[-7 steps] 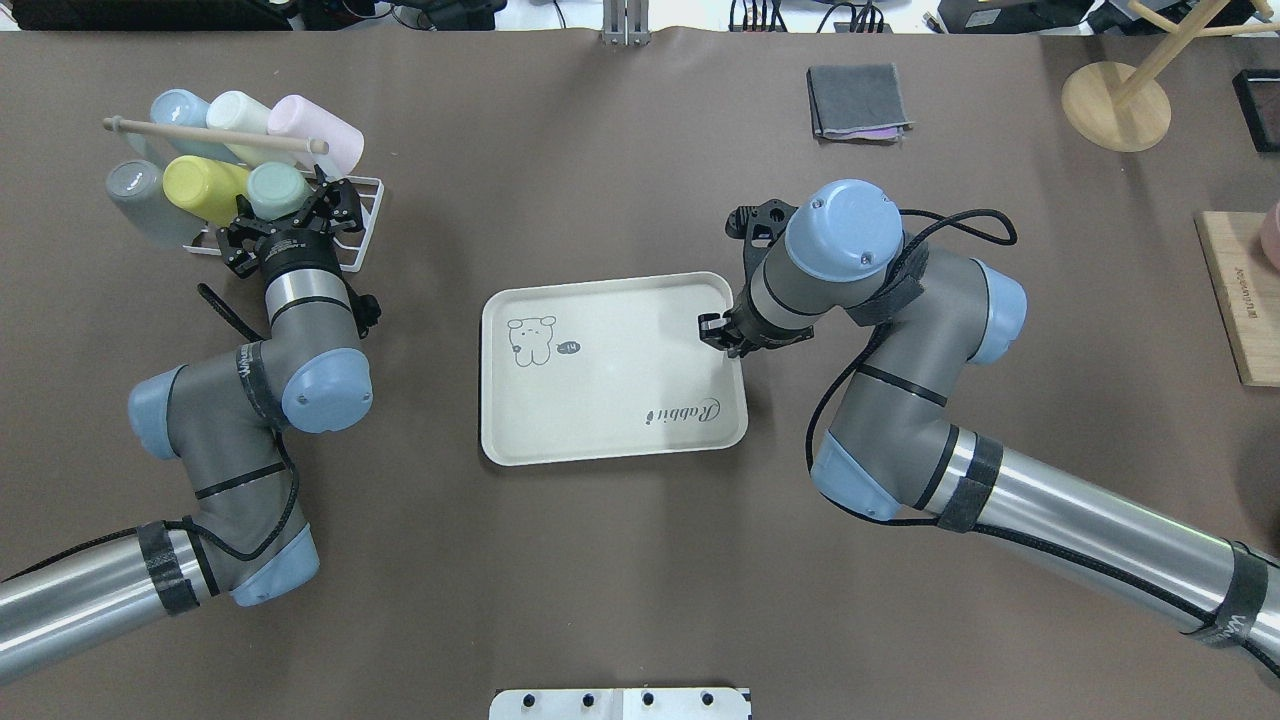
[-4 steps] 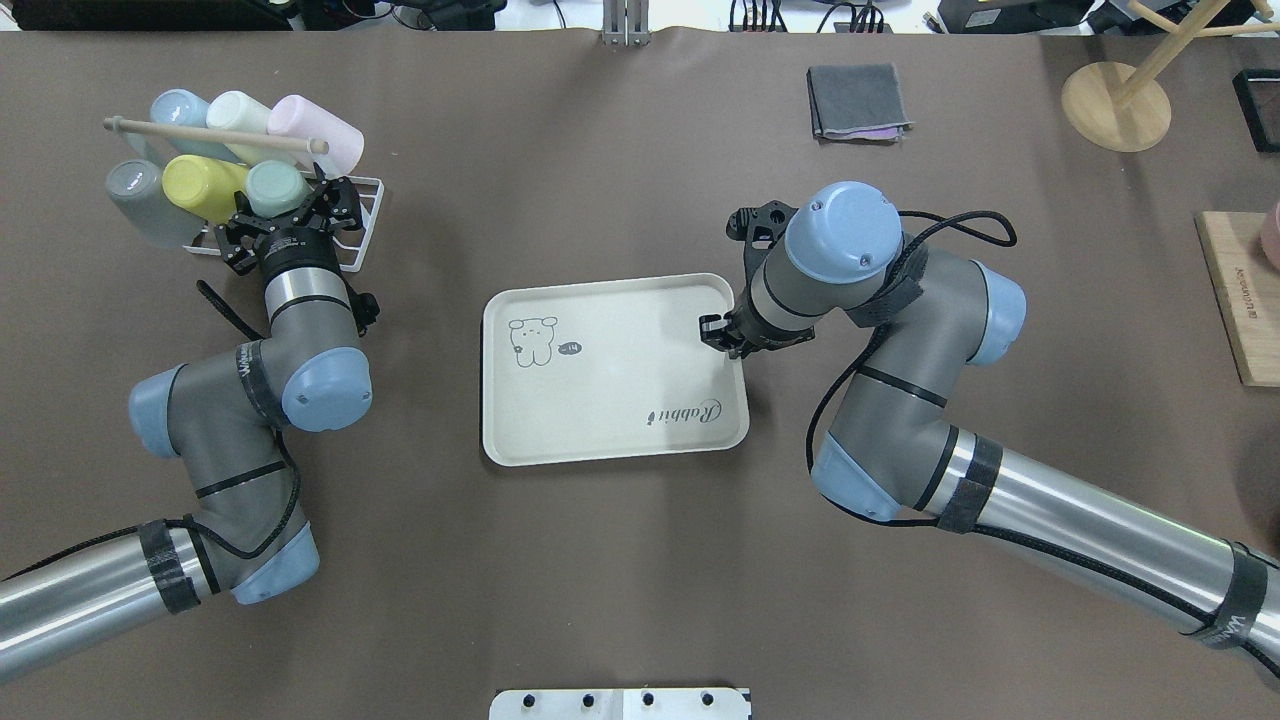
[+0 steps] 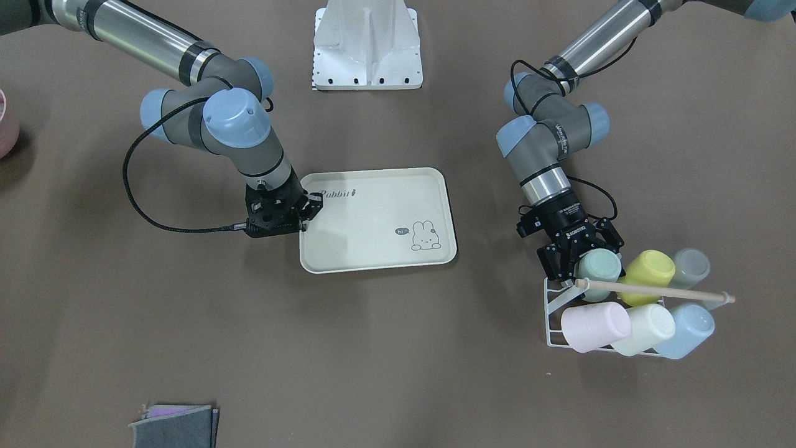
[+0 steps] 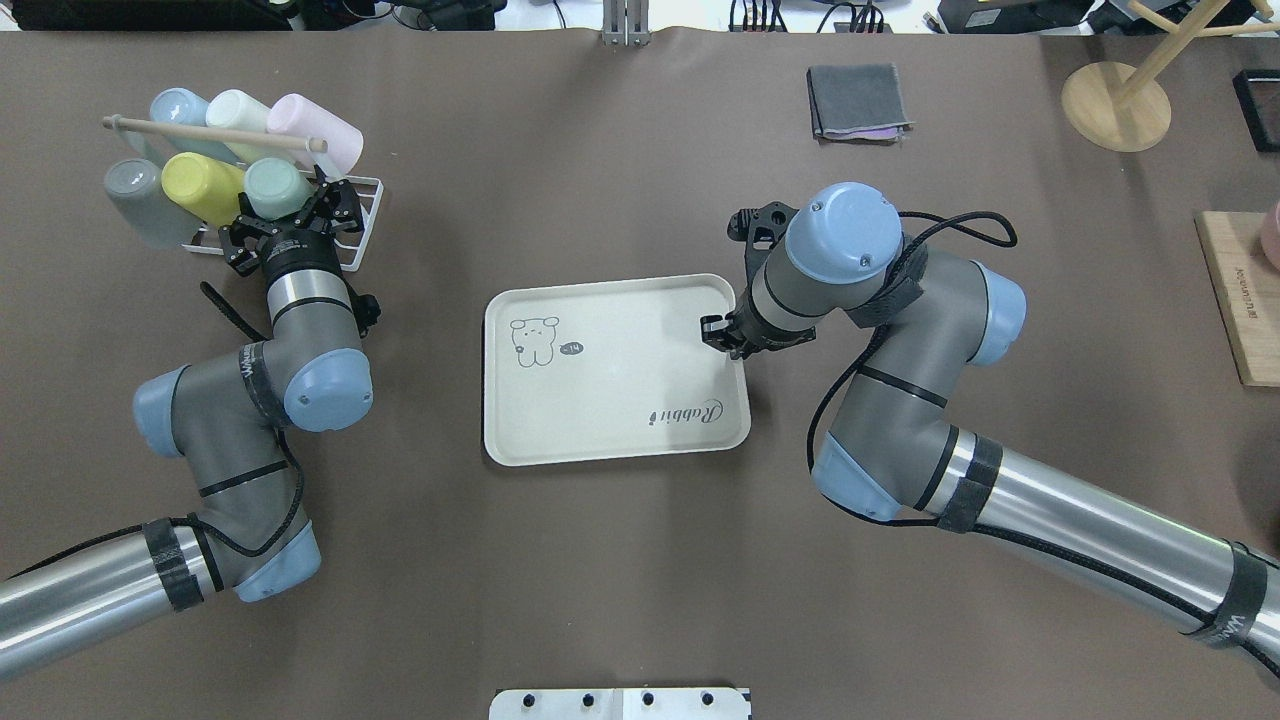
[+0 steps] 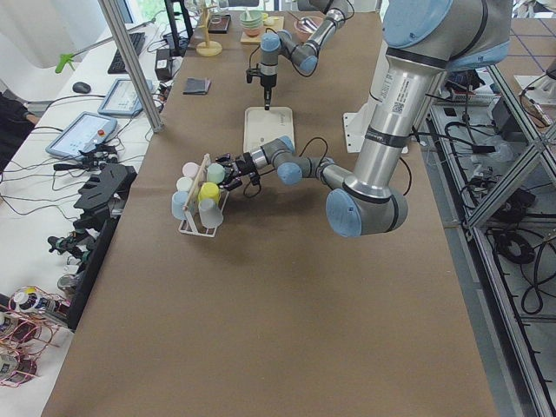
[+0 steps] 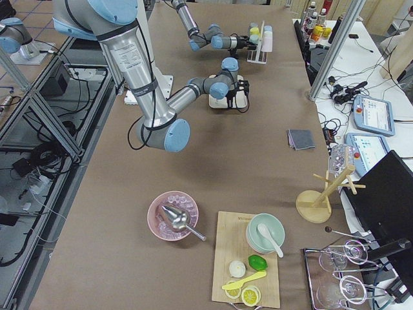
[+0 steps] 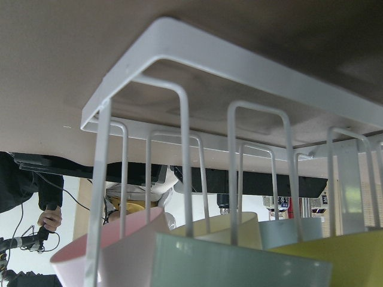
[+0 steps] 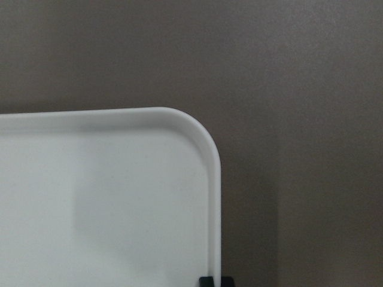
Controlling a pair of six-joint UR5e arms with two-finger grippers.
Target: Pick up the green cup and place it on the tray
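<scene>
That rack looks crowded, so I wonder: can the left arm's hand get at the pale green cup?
Probably yes. The left hand is open right at the green cup, which lies at the near end of the rack; the yellow cup beside it leaves little room.

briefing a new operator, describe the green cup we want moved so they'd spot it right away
On the robot's left side of the brown table stands a white wire rack holding six pastel plastic cups. The green cup is the pale mint tumbler in the row nearer the robot, at the end by the left gripper, beside a brighter yellow-green cup.
</scene>
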